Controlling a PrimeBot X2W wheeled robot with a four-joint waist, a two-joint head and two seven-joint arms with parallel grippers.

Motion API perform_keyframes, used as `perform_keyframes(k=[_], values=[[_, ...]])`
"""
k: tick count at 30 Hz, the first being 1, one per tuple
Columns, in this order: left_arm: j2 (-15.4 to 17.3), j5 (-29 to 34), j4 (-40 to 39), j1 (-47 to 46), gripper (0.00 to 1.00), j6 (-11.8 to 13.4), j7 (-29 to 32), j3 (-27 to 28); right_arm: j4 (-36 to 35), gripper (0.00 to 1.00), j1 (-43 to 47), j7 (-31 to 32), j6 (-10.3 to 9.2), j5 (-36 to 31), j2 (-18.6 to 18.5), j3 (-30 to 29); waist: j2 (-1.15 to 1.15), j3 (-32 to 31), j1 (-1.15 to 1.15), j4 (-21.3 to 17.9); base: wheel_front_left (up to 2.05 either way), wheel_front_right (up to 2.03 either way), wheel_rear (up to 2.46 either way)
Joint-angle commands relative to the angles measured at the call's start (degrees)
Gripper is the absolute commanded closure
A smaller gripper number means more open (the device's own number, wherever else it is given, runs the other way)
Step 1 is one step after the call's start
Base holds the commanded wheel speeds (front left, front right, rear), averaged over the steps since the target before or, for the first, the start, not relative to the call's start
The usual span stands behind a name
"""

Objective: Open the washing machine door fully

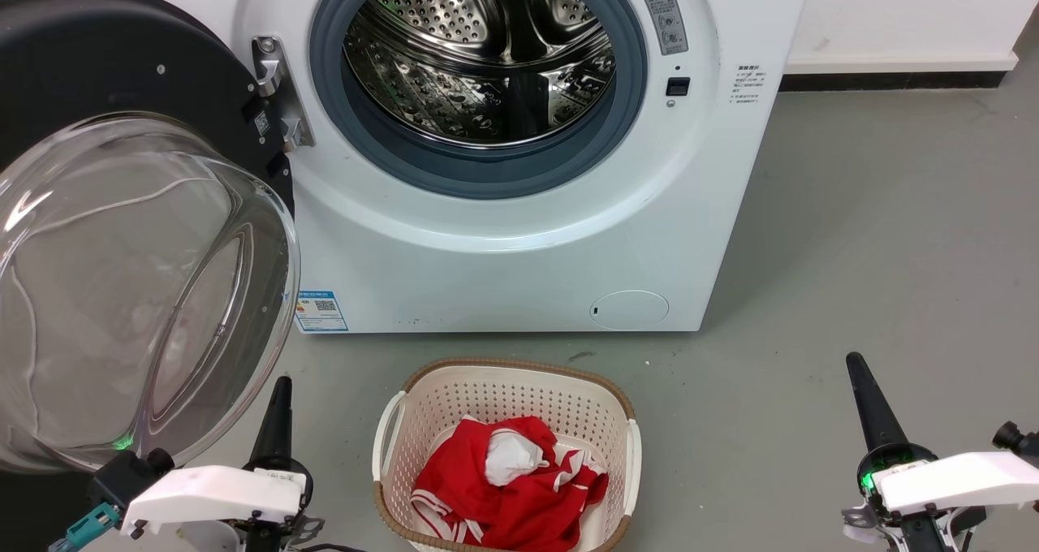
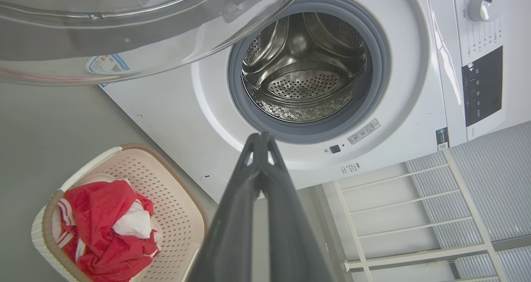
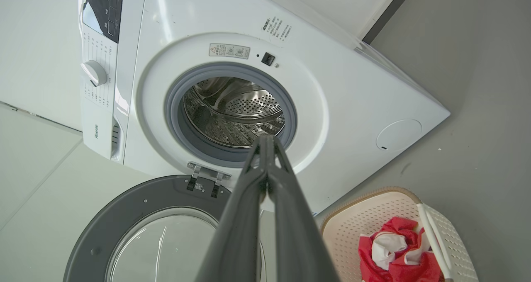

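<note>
The left gripper (image 1: 281,390), fingers pressed together and empty, sits just beside the lower rim of the door (image 1: 138,292). The right gripper (image 1: 856,369), also pressed together and empty, hangs over the floor (image 1: 852,235), well apart from the door. The door stands swung wide, left of the washing machine (image 1: 519,252), baring the drum (image 1: 487,57). A basket (image 1: 507,371) of red clothes (image 1: 503,495) sits in front.

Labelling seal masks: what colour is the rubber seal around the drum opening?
Blue-grey. The rubber seal shows best in the head view.
</note>
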Motion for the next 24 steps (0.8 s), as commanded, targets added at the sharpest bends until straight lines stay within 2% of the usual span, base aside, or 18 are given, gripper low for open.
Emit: perform_keyframes(k=[1,24], values=[[0.1,-1.3,-0.2,-1.5,1.0,-0.7,0.3,0.3,-0.1,1.0,-1.2,0.2,0.0,1.5,-0.4,-0.2,0.0,0.0,0.0,0.0,0.0,0.0,0.0],[-0.3,-14.0,1.1,-2.7,1.0,-1.7,3.5,1.4,2.4,1.0,-3.1,2.1,0.0,13.8,-0.2,-1.2,0.0,0.1,0.0,0.1,0.0,0.0,0.0]])
